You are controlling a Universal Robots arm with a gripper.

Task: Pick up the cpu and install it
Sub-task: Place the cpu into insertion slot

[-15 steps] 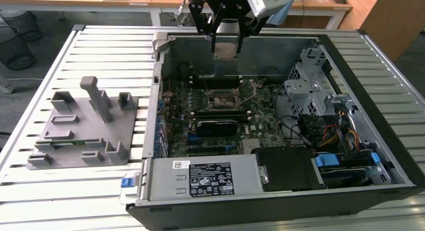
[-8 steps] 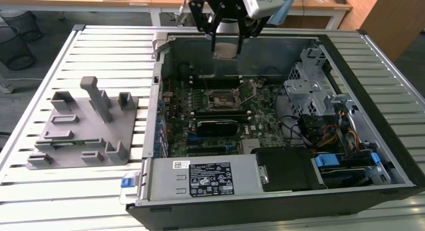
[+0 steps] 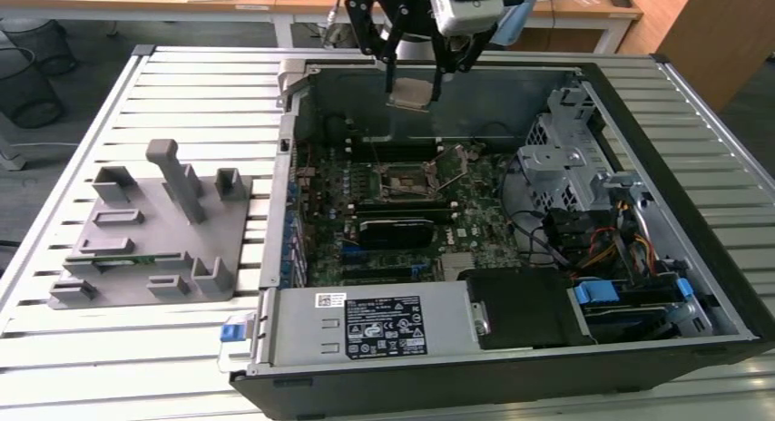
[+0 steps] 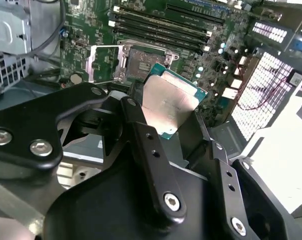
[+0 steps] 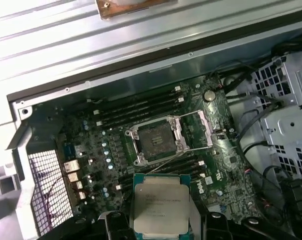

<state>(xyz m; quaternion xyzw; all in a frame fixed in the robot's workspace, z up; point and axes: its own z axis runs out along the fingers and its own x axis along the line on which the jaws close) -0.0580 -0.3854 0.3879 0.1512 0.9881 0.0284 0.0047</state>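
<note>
The cpu point(image 3: 409, 93), a flat square chip with a silver-grey top, hangs in the air above the back of the open computer case point(image 3: 281, 212). My gripper point(image 3: 412, 87) is shut on it, one black finger on each side. In both wrist views the cpu point(image 4: 171, 102) point(image 5: 161, 205) sits between the fingers point(image 4: 135, 120), held well above the motherboard. The black socket point(image 3: 406, 181) point(image 4: 140, 62) point(image 5: 155, 141) lies below with its metal frame swung open and nothing in it.
A grey fixture tray point(image 3: 145, 230) stands on the slatted table at the exterior view's left. Inside the case are a metal drive cage point(image 3: 564, 158), cables point(image 3: 605, 249), a power supply point(image 3: 363, 326) and memory slots point(image 5: 140, 107) beside the socket.
</note>
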